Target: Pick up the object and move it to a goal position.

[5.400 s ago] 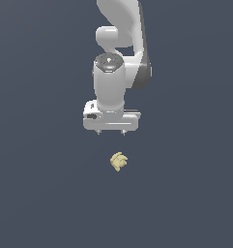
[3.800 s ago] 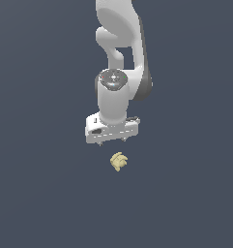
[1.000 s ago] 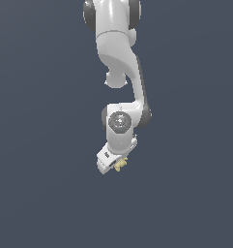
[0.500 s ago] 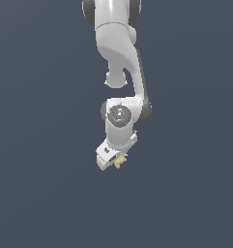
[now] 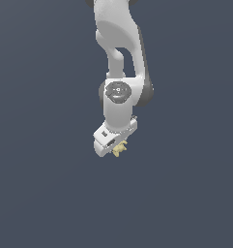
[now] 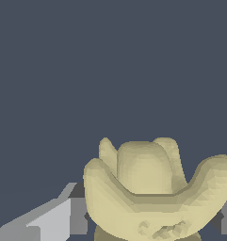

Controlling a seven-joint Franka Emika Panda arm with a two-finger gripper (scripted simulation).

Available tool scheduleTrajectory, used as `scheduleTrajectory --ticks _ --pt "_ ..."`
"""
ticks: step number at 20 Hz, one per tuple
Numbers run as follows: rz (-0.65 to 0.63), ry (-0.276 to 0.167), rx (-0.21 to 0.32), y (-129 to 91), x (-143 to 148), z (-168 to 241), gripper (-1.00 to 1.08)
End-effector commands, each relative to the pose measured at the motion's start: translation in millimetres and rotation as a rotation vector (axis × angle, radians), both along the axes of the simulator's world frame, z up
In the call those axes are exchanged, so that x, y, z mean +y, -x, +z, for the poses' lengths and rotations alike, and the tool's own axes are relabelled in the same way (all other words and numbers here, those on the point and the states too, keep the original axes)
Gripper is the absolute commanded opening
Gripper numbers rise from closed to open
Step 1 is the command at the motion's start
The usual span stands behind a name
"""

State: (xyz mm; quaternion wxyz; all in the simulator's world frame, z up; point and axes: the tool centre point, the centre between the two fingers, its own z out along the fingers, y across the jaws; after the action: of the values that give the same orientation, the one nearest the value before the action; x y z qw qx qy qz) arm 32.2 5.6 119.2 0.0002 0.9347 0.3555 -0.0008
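One object [image 5: 120, 149], pale yellow, sits just below frame centre in the exterior view, under our hand [image 5: 114, 144] | hand clamped on it, fingers [image 6: 53, 221] flanking its lobes | grasp done | remaining: carry to goal, no marker visible.

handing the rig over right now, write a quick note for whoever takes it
Hand: low over the floor, fingers on either side of the object. Looks shut on it.
Object: pale yellow, lobed; in the exterior view much of it shows at the hand's lower right edge.
Done: approach, and the grasp.
Left: finish the lift, carry to the goal. No goal marker shows in either view, so get its position from the task data.
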Motion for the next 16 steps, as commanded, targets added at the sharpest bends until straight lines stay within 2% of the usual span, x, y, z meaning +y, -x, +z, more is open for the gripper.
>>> scheduleTrajectory --ticks 1,9,16 --pt "0.000 0.000 -0.001 10 -2 22 -1.00" --pt "0.000 0.000 -0.001 35 -5 80 -1.00" --pt "0.000 -0.001 -0.001 47 -7 110 -1.00"
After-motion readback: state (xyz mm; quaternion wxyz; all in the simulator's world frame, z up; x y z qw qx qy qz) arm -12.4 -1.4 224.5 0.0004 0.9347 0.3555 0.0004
